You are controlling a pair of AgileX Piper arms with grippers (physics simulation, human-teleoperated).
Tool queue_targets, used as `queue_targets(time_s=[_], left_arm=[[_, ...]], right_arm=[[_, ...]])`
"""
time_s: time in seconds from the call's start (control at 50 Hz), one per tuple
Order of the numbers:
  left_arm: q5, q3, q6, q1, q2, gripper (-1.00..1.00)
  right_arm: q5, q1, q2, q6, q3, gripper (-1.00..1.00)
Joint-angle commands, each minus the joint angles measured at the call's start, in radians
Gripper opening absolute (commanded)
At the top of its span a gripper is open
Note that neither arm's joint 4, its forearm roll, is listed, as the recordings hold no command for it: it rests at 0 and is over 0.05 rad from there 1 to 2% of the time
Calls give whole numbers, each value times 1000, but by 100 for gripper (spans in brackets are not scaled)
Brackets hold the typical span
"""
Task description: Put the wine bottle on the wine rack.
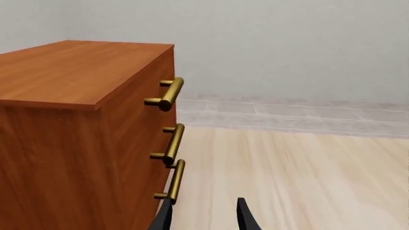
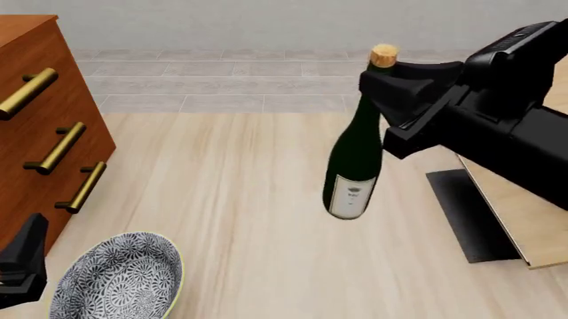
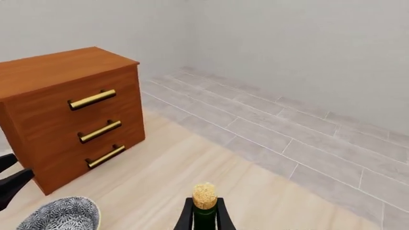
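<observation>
My right gripper [image 3: 204,213] pinching wine bottle [image 2: 355,159] at neck, below cork. Bottle near-upright, cork up, label low, well right of drawer cabinet [image 2: 40,126]. Only front view shows wine rack [image 2: 510,206], just right of bottle, and whole bottle. Left gripper [image 1: 203,215] fingers spread, empty, beside cabinet. Patterned bowl [image 2: 116,282] below cabinet in front view.
</observation>
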Motion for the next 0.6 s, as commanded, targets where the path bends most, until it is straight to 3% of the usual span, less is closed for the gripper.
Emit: queue_targets(time_s=[0.02, 0.6], left_arm=[[-6, 0, 0, -6, 0, 100], [2, 0, 6, -24, 0, 100]], right_arm=[[59, -72, -43, -13, -45, -100], [177, -241, -68, -1, -148, -100]])
